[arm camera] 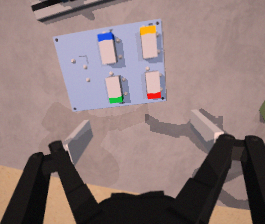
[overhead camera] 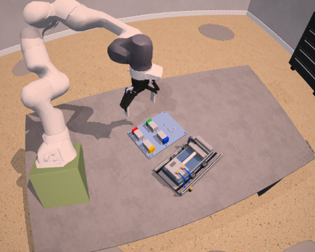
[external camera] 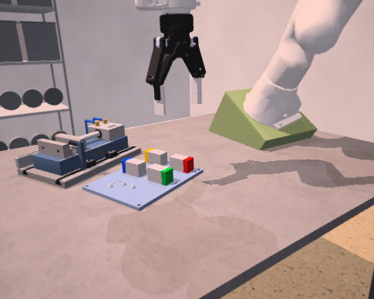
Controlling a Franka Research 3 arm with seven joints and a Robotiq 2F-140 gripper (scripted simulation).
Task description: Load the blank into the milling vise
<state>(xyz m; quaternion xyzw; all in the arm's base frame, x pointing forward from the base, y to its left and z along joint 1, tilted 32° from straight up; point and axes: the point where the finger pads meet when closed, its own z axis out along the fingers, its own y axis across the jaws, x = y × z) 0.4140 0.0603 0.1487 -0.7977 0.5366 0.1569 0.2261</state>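
The green-ended blank [overhead camera: 152, 126] [external camera: 156, 173] [arm camera: 114, 88] lies on the infeed plate [overhead camera: 165, 117] [external camera: 138, 199] [arm camera: 91, 96], its green end toward the plate edge away from the vise. My gripper [overhead camera: 139, 104] [external camera: 178, 102] [arm camera: 139, 123] is open and empty. It hangs well above the table, outside the plate on the green and red blanks' side. The vise shows its fixed jaw [overhead camera: 201, 147] [external camera: 53, 148] at one end and the hosed jaw [overhead camera: 175, 169] [external camera: 108, 131] at the other. A pale rod [overhead camera: 188, 158] [external camera: 91, 136] runs between them. The two low bars are not clearly seen.
On the plate also lie a red-ended blank [overhead camera: 138, 134] [external camera: 177, 162] [arm camera: 153, 82], a yellow-ended blank [overhead camera: 147, 145] [external camera: 157, 156] [arm camera: 149, 47] and a blue-ended blank [overhead camera: 162, 136] [external camera: 136, 168] [arm camera: 108, 52]. Small pins stand beside them. Blue hoses [overhead camera: 186, 178] rise from the vise.
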